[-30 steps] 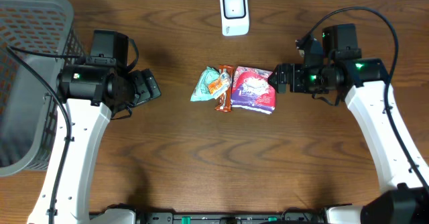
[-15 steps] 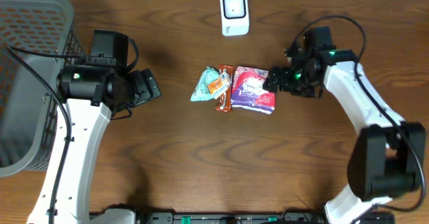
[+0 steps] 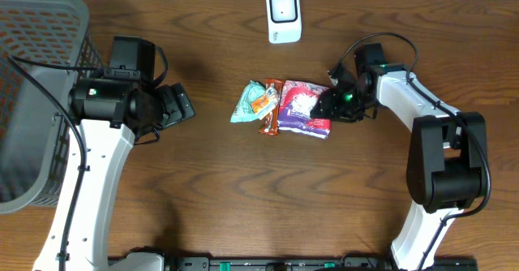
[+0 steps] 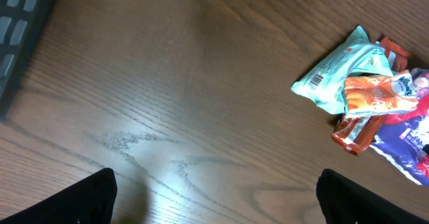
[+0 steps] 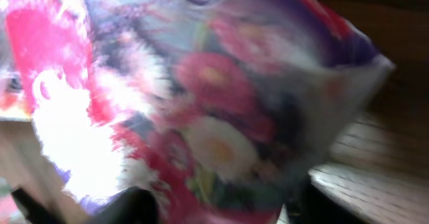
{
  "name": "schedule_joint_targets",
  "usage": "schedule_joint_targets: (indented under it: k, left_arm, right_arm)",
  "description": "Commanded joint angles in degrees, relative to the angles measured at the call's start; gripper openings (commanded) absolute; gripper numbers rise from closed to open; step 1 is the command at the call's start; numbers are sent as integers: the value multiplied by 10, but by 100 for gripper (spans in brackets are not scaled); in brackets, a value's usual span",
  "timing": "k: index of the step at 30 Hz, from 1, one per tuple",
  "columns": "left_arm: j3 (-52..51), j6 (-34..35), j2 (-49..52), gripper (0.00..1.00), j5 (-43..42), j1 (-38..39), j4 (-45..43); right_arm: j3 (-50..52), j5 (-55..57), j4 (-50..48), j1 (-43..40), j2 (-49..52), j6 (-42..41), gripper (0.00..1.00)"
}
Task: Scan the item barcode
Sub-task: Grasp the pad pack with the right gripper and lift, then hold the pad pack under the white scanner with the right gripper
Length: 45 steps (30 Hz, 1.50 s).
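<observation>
Four snack items lie bunched mid-table: a teal packet [image 3: 247, 102], a small orange packet, a red-brown bar [image 3: 270, 109] and a purple-and-pink packet [image 3: 302, 109]. My right gripper [image 3: 331, 102] is at the purple packet's right edge, its fingers closing on that edge. In the right wrist view the blurred packet [image 5: 221, 103] fills the frame and sits between the dark fingers of the gripper [image 5: 221, 207]. The white barcode scanner [image 3: 284, 15] stands at the table's far edge. My left gripper [image 3: 180, 105] hangs open left of the pile, with nothing in it [image 4: 214, 197]. The teal packet [image 4: 338, 76] shows a barcode.
A grey mesh basket [image 3: 40, 27] stands at the far left, its corner showing in the left wrist view [image 4: 17, 23]. Bare brown wood lies between my left gripper and the snack pile and across the near half of the table.
My right arm moved left onto the purple packet's right edge and its jaws began closing from wide open onto that edge. The left arm stayed still.
</observation>
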<state>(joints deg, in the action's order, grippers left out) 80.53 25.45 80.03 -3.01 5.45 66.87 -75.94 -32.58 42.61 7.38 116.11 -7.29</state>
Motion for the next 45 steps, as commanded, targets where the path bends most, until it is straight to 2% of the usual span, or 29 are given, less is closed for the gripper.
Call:
schedule_joint_targets:
  k: [1,2,3,7,17,20,24,27,33,45]
  left_arm:
    - [-3,-3,-3,95,7,-3,2]
    - [-3,-3,-3,95,7,-3,2]
    - [-3,-3,-3,95,7,-3,2]
    - [-3,-3,-3,95,7,-3,2]
    - [-3,-3,-3,95,7,-3,2]
    - [-3,-3,-3,95,7,-3,2]
    - [-3,-3,-3,95,7,-3,2]
    - [-3,-3,-3,95,7,-3,2]
    - [-3,-3,-3,95,7,-3,2]
    - [-3,-3,-3,95,7,-3,2]
  right_arm:
    - [3,-28,3,2,7,16,14]
    - [2,-27,3,1,7,15,4]
    - [-1,-26,5,0,6,10,1]
    - [-37,-4,50,-4,-5,5,1]
    - [-218,243,243,14,-18,5,1]
    - [-254,372,284,31,-18,-9,2]
    - [-274,624,343,60,-18,-102,1]
    - [-273,722,362,74,-17,-128,1]
    - [-266,777,353,77,-17,-163,1]
    - [-185,779,272,89,-16,-158,1]
